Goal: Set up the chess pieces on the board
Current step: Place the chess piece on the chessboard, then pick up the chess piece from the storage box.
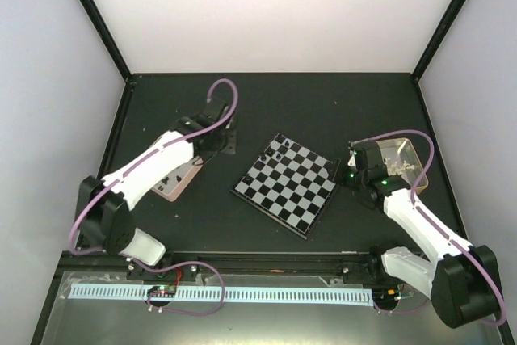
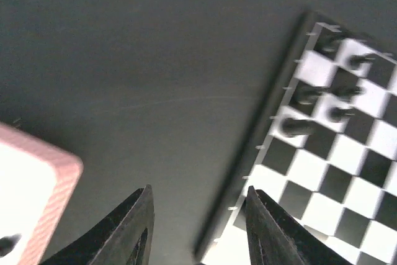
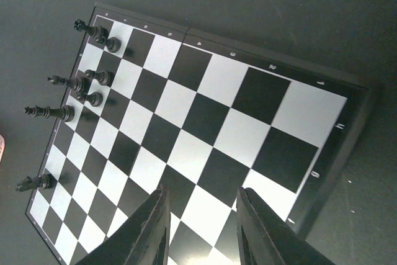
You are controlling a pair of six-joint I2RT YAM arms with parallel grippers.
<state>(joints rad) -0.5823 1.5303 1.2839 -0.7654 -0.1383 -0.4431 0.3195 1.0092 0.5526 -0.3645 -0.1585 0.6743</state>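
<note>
The board [image 1: 284, 186] lies tilted in the middle of the table. Several black chess pieces [image 1: 282, 149] stand at its far corner. In the right wrist view the board [image 3: 205, 122] fills the frame, with black pieces [image 3: 62, 113] along its left edge. In the left wrist view the board [image 2: 338, 172] is at the right, with blurred black pieces [image 2: 308, 95]. My left gripper [image 1: 227, 141] [image 2: 198, 210] is open and empty above bare table left of the board's rim. My right gripper [image 1: 350, 174] [image 3: 202, 208] is open and empty above the board's right edge.
A pink-rimmed tin [image 1: 174, 180] holding black pieces lies under my left arm and shows at the lower left of the left wrist view [image 2: 37, 190]. A metal tin [image 1: 401, 157] with pale pieces stands right of the board, behind my right wrist. Black frame posts stand at the back corners.
</note>
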